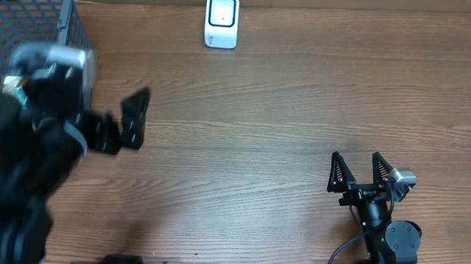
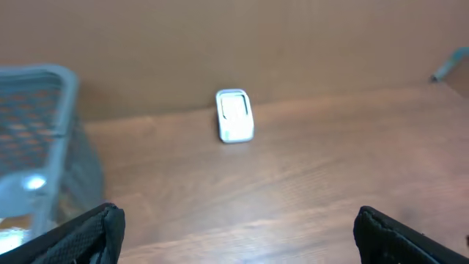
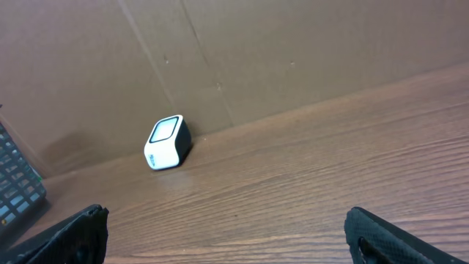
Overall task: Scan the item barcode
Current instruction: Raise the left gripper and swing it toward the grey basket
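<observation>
1. The fingers point(image 2: 88, 233) of the left gripper point(image 2: 238, 240) are seen at the two lower corners of the left wrist view. They are spread wide, nothing is held, and only bare wood is shown in the gap.
2. The fingers point(image 3: 69, 233) of the right gripper point(image 3: 234, 236) are likewise spread wide in the right wrist view. Nothing is gripped between them.
3. From overhead, the left gripper is found at the left side of the wooden table point(image 1: 259, 133), near the lower right corner of the wire basket point(image 1: 25, 19). The left arm point(image 1: 36, 139) behind it is blurred.
4. The right gripper is seen from overhead in the near right part of the table, with its fingertips pointed toward the far edge. It is kept well apart from every object.
5. The barcode scanner point(image 1: 222, 21) is placed upright near the middle of the table's far edge, close to the cardboard wall point(image 3: 293, 51). It is a small white unit with a light window, and it is touched by neither gripper.
6. The wire basket is set at the far left corner, well apart from the scanner.
7. A pale shape point(image 2: 29, 183) is glimpsed through the basket's mesh in the left wrist view. It is too blurred to be identified, so the location of the item to be scanned cannot be told.
</observation>
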